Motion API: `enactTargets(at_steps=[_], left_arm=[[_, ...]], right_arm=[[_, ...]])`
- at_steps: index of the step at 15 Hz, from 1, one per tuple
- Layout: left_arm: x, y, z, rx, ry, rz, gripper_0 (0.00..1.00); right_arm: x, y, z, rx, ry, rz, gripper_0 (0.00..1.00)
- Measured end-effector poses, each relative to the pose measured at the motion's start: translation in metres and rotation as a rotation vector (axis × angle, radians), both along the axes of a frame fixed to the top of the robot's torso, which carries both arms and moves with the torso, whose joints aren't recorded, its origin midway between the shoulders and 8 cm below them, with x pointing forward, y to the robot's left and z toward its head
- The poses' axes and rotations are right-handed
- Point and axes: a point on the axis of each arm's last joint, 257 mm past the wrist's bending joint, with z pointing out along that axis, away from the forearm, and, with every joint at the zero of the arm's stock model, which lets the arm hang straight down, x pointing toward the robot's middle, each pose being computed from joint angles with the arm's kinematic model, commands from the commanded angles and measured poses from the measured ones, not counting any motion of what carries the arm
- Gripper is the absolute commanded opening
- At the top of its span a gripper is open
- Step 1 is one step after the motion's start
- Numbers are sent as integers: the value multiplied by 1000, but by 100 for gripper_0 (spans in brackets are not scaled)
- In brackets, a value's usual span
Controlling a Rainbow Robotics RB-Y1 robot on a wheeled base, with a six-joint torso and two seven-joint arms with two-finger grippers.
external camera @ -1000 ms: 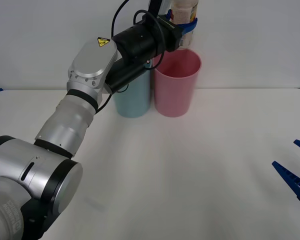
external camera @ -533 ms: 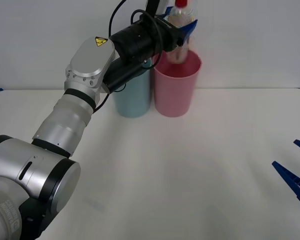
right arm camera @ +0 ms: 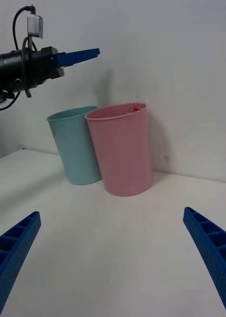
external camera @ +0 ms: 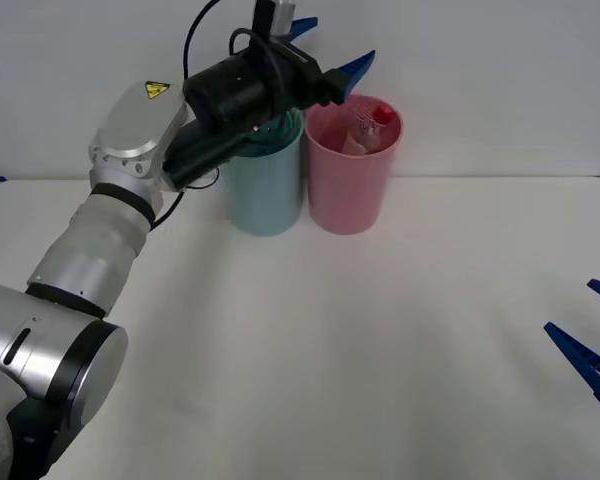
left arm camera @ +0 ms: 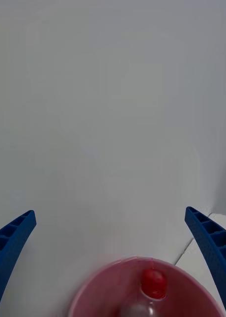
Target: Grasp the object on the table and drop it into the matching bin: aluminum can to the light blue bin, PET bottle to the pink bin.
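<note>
Front view: the PET bottle sits inside the pink bin, red cap up, at upper centre of the frame. The light blue bin touches the pink bin's left side on the white table. The left gripper hovers above both bins, jaws spread wide and empty. The right gripper rests at the lower right edge, fingers apart, holding nothing.

Right wrist view: both bins stand mid-frame, the left gripper at upper left.

Left wrist view: the bottle's red cap shows inside the pink bin at the bottom.
</note>
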Motion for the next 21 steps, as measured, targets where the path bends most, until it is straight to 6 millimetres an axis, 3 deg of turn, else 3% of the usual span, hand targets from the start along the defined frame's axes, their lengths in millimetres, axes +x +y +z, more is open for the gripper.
enactTargets(at_steps=[5,13,21], left_arm=[[-25,72,-8,-69,-1,-12,100],[-96,206,-39,-105,-33,38,100],[-162,317,-69,-12,-65,122,100]], right_arm=[[0,0,0,0,0,0,100],[0,0,0,0,0,0,100],[0,0,0,0,0,0,100]])
